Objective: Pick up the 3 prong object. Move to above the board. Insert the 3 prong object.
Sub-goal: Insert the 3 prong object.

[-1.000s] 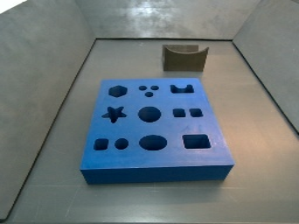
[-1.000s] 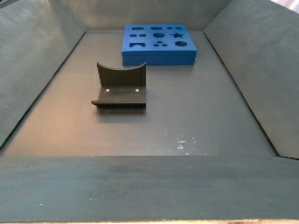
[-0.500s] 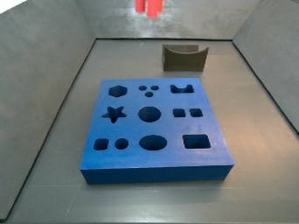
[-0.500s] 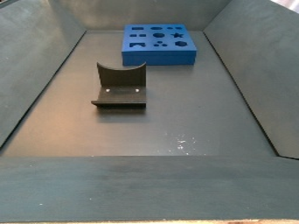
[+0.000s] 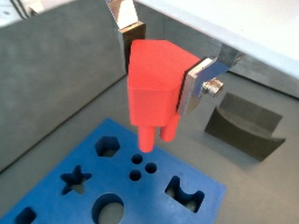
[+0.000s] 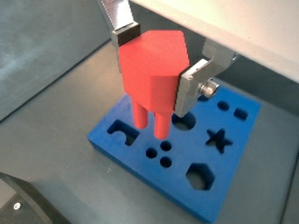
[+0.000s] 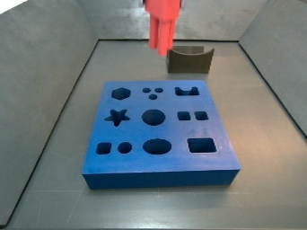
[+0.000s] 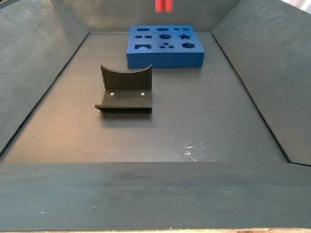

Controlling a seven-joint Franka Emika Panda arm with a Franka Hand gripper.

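My gripper (image 5: 162, 63) is shut on the 3 prong object (image 5: 156, 83), a bright red blocky peg with thin prongs hanging down. The silver fingers (image 5: 201, 83) press on its two sides in both wrist views. The peg hangs above the far part of the blue board (image 5: 146, 188), apart from it, with its prongs near the three small dot holes (image 6: 158, 154). In both side views only the red peg (image 7: 162, 27) shows, coming down from the upper edge behind the board (image 7: 162, 178). The gripper itself is out of view there.
The dark fixture (image 7: 189, 59) stands on the floor beyond the board's far end, and its base plate shows in a side view (image 8: 125, 91). Grey walls enclose the floor on all sides. The board's other cut-outs include a star, a hexagon, circles and squares.
The red peg has come down into a side view from above: absent one second ago, a small tip half a second ago, now hanging lower near the board's far end.
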